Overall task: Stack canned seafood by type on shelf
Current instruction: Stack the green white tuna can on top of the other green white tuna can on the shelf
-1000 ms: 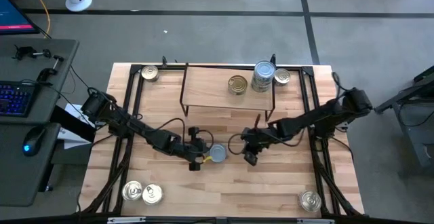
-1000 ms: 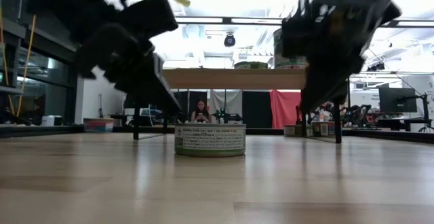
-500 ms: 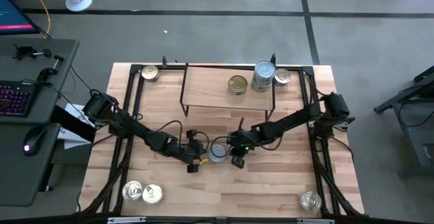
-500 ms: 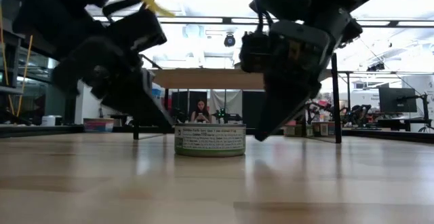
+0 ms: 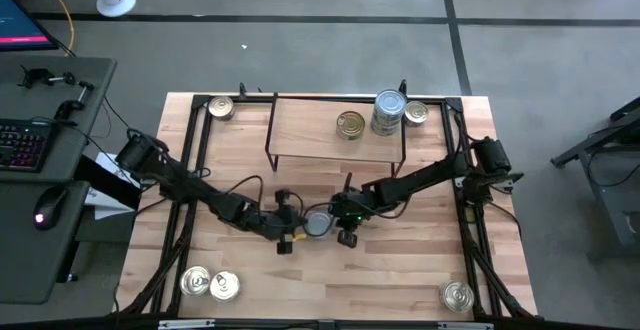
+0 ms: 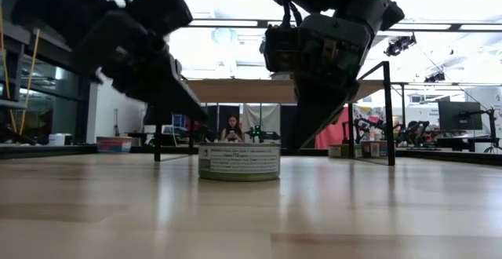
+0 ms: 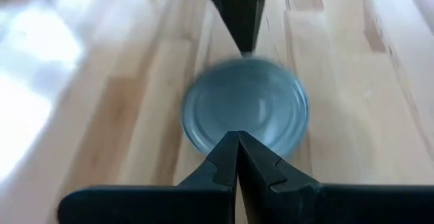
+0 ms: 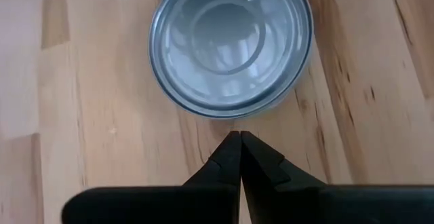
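Observation:
A flat round tin with a pale-blue top [image 5: 317, 223] sits on its base on the table's middle, with a white label in the low view [image 6: 239, 162]. My left gripper [image 5: 285, 232] is shut and slants down just left of the tin, its tips [image 7: 237, 136] above the tin's rim. My right gripper [image 5: 346, 228] is shut, its tips [image 8: 239, 136] low beside the tin's right side. The shelf [image 5: 320, 130] stands at the far edge with a gold tin [image 5: 350, 124] and a silver stack [image 5: 389, 112] on it. My left gripper hangs over the pale-blue tin's left rim [image 7: 224, 132]; the low view shows a gap between it and the tin top. My right gripper's shut tips stand close to the tin's right wall [image 8: 234, 114], slanting down from the table's right; whether they touch it I cannot tell.
Loose tins lie at the far-left corner [image 5: 222, 107], behind the shelf's right end [image 5: 415, 113], two at the near-left [image 5: 210, 284] and one at the near-right [image 5: 457, 295]. Black frame rails run along both table sides. A person sits far off in the room [image 6: 232, 127].
My right gripper has moved toward the table's left and come down beside the pale-blue tin, its arm swinging in from the right. My left gripper has stayed beside the tin's left, drawing back slightly.

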Motion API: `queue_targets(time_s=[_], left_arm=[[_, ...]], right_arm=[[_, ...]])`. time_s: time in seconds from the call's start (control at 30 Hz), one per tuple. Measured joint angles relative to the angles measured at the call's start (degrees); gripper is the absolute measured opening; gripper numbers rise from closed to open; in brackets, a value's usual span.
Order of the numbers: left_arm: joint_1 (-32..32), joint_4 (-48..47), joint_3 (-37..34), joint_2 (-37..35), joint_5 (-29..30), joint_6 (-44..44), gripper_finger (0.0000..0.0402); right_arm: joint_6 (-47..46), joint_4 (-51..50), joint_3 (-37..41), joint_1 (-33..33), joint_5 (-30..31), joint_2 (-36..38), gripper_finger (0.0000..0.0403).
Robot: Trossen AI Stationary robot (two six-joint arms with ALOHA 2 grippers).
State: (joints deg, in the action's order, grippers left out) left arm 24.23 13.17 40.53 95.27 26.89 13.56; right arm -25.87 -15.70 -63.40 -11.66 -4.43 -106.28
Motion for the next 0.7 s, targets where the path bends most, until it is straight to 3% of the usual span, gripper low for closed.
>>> queue_targets(time_s=[0.7], left_arm=[[0.6,6.0,0.1,6.8,-1.0,0.6,0.0]], right_arm=[[0.4,2.6,-0.2,0.0,0.9,0.0,0.0]])
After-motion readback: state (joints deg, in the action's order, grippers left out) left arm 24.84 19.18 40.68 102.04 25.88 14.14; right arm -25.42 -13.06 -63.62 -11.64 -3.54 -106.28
